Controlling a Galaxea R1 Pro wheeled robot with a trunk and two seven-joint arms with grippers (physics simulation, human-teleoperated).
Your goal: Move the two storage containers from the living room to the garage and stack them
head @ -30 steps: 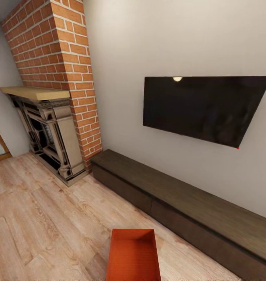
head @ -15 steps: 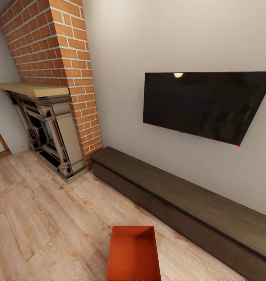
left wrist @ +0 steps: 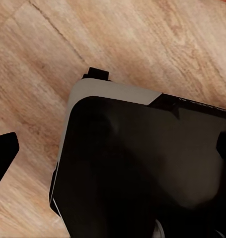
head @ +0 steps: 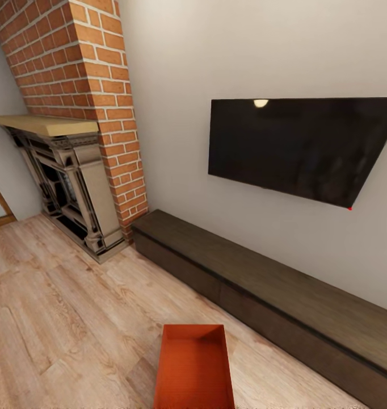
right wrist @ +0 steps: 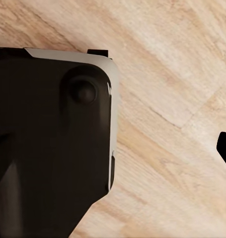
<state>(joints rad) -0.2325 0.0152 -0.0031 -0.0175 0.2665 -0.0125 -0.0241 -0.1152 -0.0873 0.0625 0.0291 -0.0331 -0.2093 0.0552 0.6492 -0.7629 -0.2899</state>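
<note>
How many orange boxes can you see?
1. The orange storage container sits on the light wood floor, in front of the long dark cabinet, and runs off the head view's bottom edge. A second one may be out of sight.

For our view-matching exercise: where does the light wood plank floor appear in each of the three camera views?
Head view: the wood floor spans the lower left, around the orange-red container.
Left wrist view: it surrounds the robot's dark base.
Right wrist view: it lies beside that base.
Shared landmark: the diagonal plank seams.
</note>
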